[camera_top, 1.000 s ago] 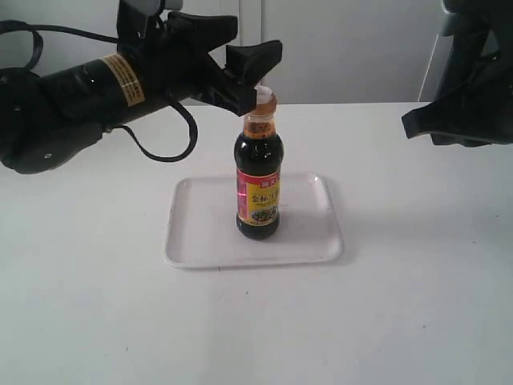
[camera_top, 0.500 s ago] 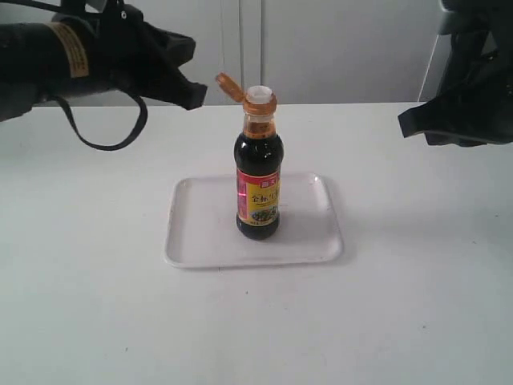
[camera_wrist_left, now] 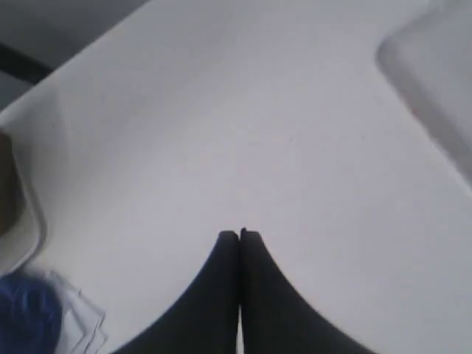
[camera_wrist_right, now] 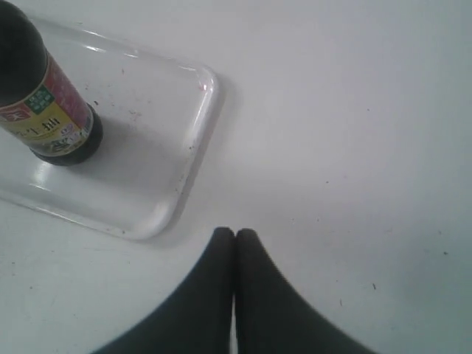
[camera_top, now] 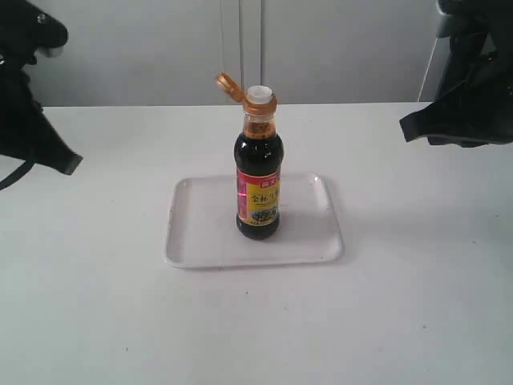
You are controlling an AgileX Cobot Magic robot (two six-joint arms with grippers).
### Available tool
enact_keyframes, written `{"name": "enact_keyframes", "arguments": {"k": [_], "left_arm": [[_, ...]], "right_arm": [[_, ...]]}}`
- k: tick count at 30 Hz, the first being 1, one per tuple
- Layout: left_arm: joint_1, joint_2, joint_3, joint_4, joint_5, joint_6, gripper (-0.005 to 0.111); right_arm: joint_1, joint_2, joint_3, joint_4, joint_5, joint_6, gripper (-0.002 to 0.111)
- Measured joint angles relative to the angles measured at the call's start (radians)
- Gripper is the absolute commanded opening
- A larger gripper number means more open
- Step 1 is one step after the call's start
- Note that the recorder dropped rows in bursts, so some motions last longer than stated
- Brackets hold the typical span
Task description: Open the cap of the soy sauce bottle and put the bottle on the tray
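A white table (camera_top: 401, 321) carries the tray (camera_top: 200, 241), the soy sauce bottle (camera_top: 258, 172) upright at its middle, the cap (camera_top: 228, 84) flipped back on its hinge. Probably glass, though the view cannot settle it — smooth, top-heavy, open to spilling; the labelled body looks the safest hold. The left fingers (camera_wrist_left: 221, 280) and the right fingers (camera_wrist_right: 217, 280) are each pressed together, empty, well away from it.

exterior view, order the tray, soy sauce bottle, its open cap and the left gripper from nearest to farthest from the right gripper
From the right gripper:
1. tray, its edge on the right arm's side comes first.
2. soy sauce bottle, upright in the middle of the tray.
3. cap, flipped open toward the left arm.
4. left gripper, at the far left edge.
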Motion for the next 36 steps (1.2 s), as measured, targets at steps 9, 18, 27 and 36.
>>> {"name": "enact_keyframes", "arguments": {"k": [9,18,27,36], "left_arm": [[0.000,-0.008,0.000,-0.170,0.438,0.002,0.000],[0.000,-0.202,0.019,-0.420,0.376,0.059,0.000],[0.000,-0.425,0.182,-0.420,0.229,0.064,0.000],[0.000,-0.591,0.343,-0.420,0.080,0.066,0.000]], "right_arm": [[-0.002,0.000,0.000,-0.170,0.115,0.034,0.000],[-0.006,-0.023,0.054,-0.213,0.118,0.129,0.000],[-0.006,-0.187,0.198,-0.239,-0.103,0.227,0.000],[-0.006,-0.453,0.336,-0.247,-0.253,0.277,0.000]]}}
